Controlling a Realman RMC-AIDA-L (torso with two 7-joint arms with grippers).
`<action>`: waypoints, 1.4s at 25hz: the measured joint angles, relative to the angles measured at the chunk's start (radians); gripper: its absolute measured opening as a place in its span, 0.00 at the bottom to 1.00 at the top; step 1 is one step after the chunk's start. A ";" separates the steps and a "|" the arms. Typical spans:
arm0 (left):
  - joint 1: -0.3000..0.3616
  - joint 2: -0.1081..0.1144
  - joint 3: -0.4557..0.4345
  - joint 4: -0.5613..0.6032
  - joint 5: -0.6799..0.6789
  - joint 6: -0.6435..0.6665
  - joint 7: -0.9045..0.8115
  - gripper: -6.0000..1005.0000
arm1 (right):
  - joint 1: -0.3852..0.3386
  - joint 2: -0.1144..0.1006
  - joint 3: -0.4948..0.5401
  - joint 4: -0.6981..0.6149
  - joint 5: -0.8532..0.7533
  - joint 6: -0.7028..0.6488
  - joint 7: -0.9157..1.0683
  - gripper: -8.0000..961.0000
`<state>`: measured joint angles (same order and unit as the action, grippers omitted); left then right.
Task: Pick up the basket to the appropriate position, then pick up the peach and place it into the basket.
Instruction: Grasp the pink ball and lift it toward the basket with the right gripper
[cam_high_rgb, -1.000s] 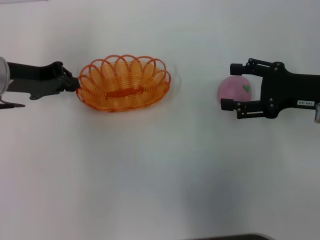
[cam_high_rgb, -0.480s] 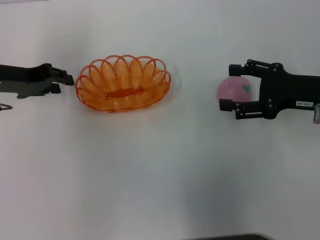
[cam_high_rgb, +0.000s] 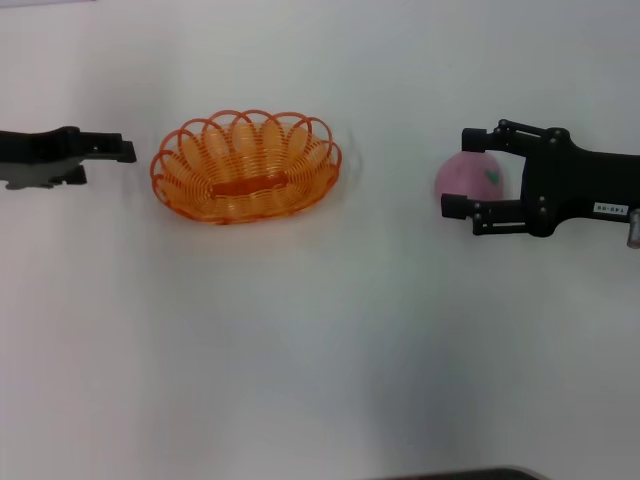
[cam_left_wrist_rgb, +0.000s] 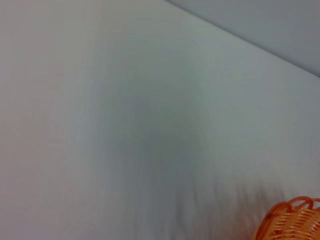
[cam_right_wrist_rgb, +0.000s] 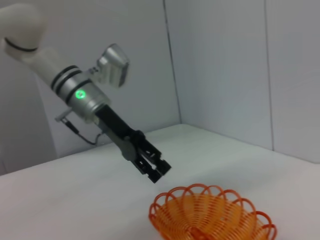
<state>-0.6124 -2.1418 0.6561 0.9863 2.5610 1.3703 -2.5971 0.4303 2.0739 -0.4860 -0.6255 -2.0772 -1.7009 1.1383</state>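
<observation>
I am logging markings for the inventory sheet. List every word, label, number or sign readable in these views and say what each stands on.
Small white label on the right gripper body, beside the peach: dark characters, too small and blurred to read.
Green lit dot on the left arm's silver wrist ring, right wrist view: an indicator light, no text.
Basket, table, left gripper: no text seen.

The only lettering is a small white label (cam_high_rgb: 606, 209) on the black body of the right gripper (cam_high_rgb: 470, 170), printed with dark characters too small to read. Nothing else carries any text, number or brand.
</observation>
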 joint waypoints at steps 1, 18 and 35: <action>0.004 -0.004 0.000 0.016 -0.001 0.005 0.032 0.75 | 0.000 -0.001 0.009 0.004 0.000 0.002 0.002 0.99; 0.108 -0.021 0.003 0.174 -0.201 0.319 0.871 0.82 | 0.007 -0.010 0.024 0.013 0.000 0.096 0.109 0.99; 0.167 -0.020 -0.081 -0.038 -0.348 0.303 1.144 0.82 | 0.006 -0.009 0.052 0.012 0.008 0.110 0.144 0.99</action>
<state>-0.4455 -2.1616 0.5753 0.9488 2.2130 1.6737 -1.4531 0.4359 2.0651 -0.4345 -0.6136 -2.0692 -1.5904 1.2823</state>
